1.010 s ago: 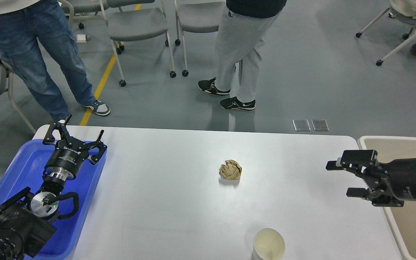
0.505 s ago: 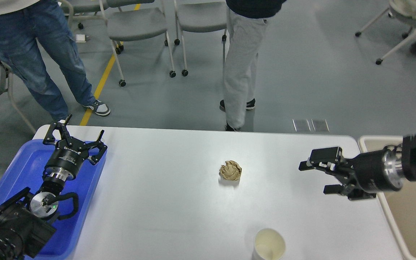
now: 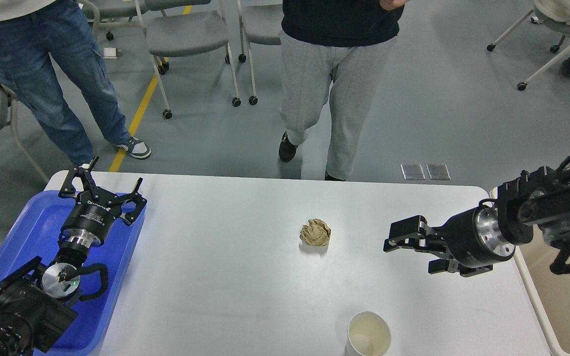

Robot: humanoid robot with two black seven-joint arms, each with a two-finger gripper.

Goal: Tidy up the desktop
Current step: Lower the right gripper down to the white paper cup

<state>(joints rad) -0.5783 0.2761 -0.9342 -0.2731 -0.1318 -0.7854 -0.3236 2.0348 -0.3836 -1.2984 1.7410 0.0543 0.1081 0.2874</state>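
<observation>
White desk [image 3: 225, 277]: fills the lower frame, 6 o'clock from the standing people; mostly bare.
Brown paper wad [image 3: 315, 232]: near desk centre, free of both arms; looks like the next thing to clear.
Paper cup [image 3: 368, 334]: upright at the near edge, 5 o'clock of the wad, looks empty.
Right gripper [image 3: 403, 247]: 3 o'clock of the wad, jaws spread and pointing at it, apart from it, holding nothing; still high above the desk.
Left gripper [image 3: 101, 190]: over the blue tray [image 3: 32, 222] at 9 o'clock, jaws splayed, nothing held.
Beige bin [image 3: 569, 296]: just off the desk's right edge; likely drop spot for trash.
</observation>
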